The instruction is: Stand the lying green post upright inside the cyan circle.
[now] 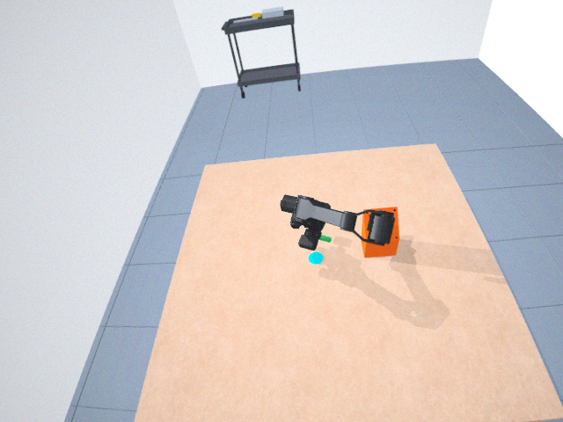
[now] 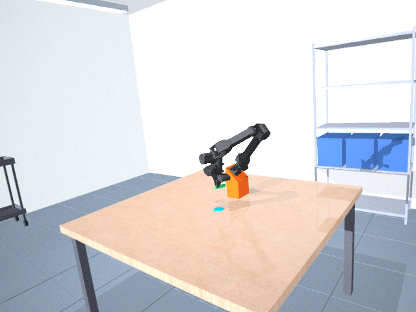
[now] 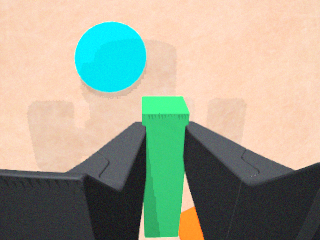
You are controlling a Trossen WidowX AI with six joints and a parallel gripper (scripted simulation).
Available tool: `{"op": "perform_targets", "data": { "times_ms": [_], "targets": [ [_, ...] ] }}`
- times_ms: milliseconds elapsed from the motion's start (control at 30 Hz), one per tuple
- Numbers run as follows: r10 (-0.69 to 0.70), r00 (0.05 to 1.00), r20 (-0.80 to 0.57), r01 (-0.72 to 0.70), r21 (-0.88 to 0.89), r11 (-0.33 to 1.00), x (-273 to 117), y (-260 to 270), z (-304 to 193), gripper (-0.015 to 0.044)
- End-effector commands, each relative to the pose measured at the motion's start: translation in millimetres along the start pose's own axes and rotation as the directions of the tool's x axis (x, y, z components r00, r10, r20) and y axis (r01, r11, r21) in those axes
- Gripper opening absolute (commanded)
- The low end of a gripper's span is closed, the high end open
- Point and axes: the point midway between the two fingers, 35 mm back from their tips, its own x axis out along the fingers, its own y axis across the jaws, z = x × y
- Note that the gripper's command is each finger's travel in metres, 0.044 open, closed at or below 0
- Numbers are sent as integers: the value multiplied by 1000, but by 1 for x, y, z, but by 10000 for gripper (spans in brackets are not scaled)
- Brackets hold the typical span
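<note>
While the pincer [image 1: 315,239] [image 2: 218,186] [image 3: 163,132] grips the green post [image 1: 325,238] [image 2: 220,186] [image 3: 165,170], nearly shut | cyan circle [image 1: 315,258] [image 2: 218,208] [image 3: 110,57] beside, uncovered

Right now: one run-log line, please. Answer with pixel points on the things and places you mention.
gripper [image 1: 318,236] [image 2: 219,185] [image 3: 163,132]: shut on green post [image 1: 325,238] [image 2: 220,186] [image 3: 165,165] | post: tilted, off table [image 1: 227,340] [image 2: 184,234] [image 3: 250,40] | cyan circle [image 1: 315,258] [image 2: 218,208] [image 3: 110,57]: uncovered | placing: pending
</note>
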Motion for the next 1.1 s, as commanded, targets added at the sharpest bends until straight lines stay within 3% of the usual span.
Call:
{"op": "perform_targets", "data": {
  "times_ms": [0,1067],
  "targets": [
    [-31,999,15,31,2,1000,1,-1,-2,23],
    [-199,974,106,198,15,980,14,-7,-8,23]
  ]
}}
